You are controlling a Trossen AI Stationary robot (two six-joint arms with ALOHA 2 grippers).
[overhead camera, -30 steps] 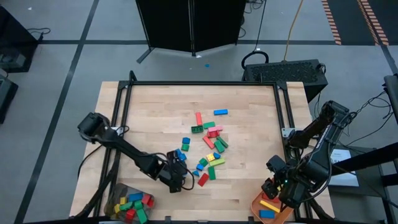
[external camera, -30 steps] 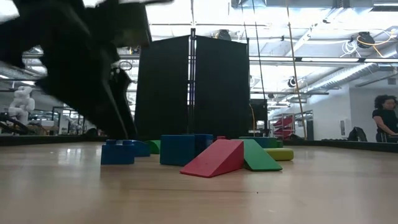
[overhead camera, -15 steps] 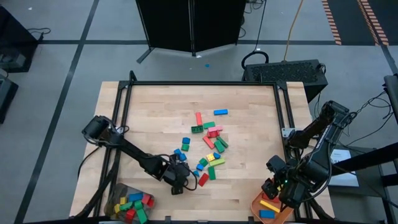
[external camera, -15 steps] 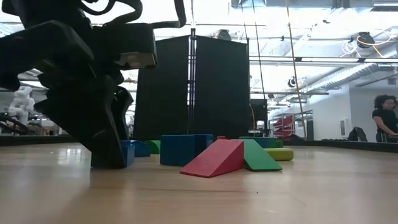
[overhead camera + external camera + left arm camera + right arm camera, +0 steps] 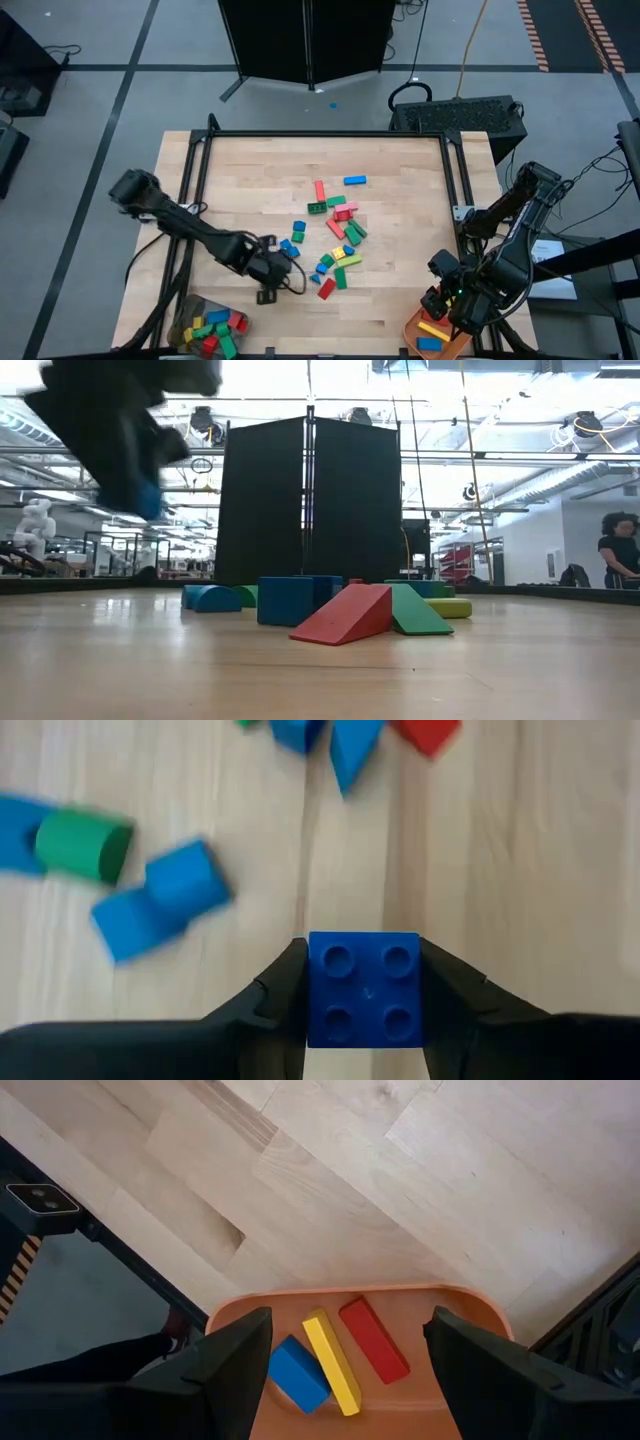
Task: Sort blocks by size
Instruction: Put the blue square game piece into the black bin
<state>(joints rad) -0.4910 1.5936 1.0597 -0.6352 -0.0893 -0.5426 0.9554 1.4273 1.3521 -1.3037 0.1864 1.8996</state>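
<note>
A small square blue studded plastic block point(image 5: 364, 988) sits clamped in the left claw point(image 5: 362, 1010), lifted off the worktop point(image 5: 400, 160), which I judge next needs carrying to the clear container point(image 5: 208, 328) at the front-left corner; the right claw point(image 5: 350, 1350) hangs open and empty over the orange tray point(image 5: 440, 1305).

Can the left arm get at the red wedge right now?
Probably not yet: the left gripper is shut on a blue brick and lifted off the table. The red wedge itself lies uncovered at the pile's near edge.

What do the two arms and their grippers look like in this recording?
Both arms are dark, near-black, built of jointed segments with black cables running alongside. The left gripper has two matte black fingers with angular, tapered tips. The right gripper has the same broad, dark, wedge-shaped fingers. No markings are legible.
</note>
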